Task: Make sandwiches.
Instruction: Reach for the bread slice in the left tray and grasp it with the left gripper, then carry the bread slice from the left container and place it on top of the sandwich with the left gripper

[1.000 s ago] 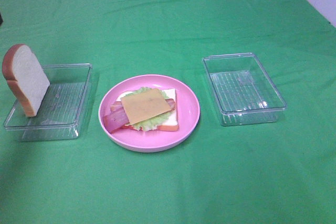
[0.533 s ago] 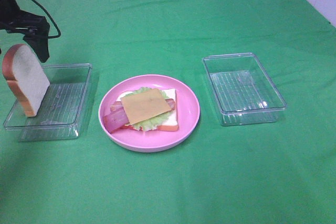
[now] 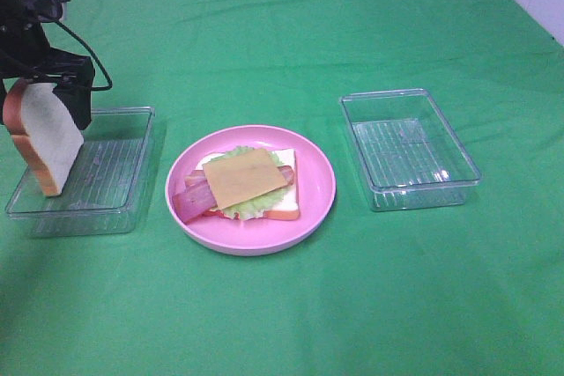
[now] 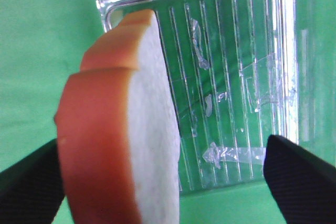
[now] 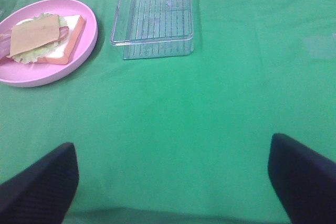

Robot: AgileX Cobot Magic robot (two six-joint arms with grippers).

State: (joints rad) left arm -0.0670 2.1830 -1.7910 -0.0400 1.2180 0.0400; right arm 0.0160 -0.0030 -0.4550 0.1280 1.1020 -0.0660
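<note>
A bread slice [image 3: 48, 138] with white crumb and orange-brown crust stands on edge, leaning in the left clear tray [image 3: 132, 114]. My left gripper [image 3: 44, 101] is lowered over the top of this slice [image 4: 142, 129], jaws open, one black finger [image 4: 302, 179] on each side of it. On the pink plate [image 3: 317, 173] lies the open sandwich [image 3: 245, 180]: bread, lettuce, bacon strips and a yellow cheese slice on top. My right gripper [image 5: 173, 182] hangs open over bare cloth, off the high view, with the empty clear tray ahead of it.
A second clear tray [image 3: 410, 147], with nothing in it, sits right of the plate and also shows in the right wrist view [image 5: 155, 17]. Green cloth covers the whole table. A black cable loops from the left arm [image 3: 26, 33].
The left arm came into view from the far left and dropped over the standing bread slice, its fingers now on both sides of it. Bread, plate and trays stayed put.
</note>
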